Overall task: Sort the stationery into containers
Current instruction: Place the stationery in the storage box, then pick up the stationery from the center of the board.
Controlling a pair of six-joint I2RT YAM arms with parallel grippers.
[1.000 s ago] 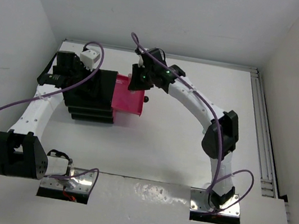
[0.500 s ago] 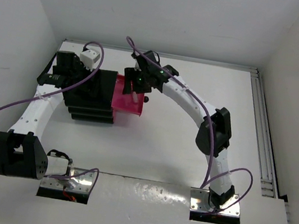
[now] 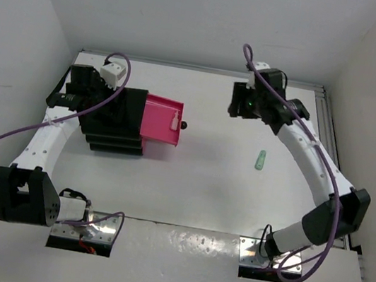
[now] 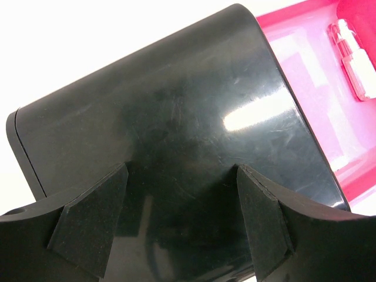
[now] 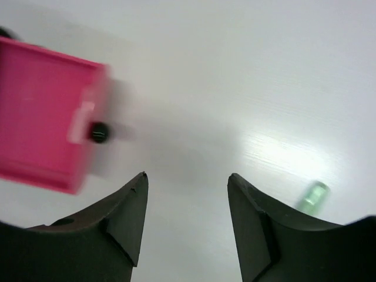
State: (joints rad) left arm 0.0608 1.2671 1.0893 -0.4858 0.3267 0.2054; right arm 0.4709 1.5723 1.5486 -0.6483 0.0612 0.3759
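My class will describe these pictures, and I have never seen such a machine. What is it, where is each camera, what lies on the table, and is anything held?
These are two robot arms bolted to a table. The overhead picture looks down from behind them: left arm, right arm. The other two come from a camera on each wrist, looking past its own jaws. On the table stands a black drawer unit with one pink drawer pulled out, a white item inside. A mint green marker lies loose. Both pairs of jaws are open and empty; the left pair is close to the unit.
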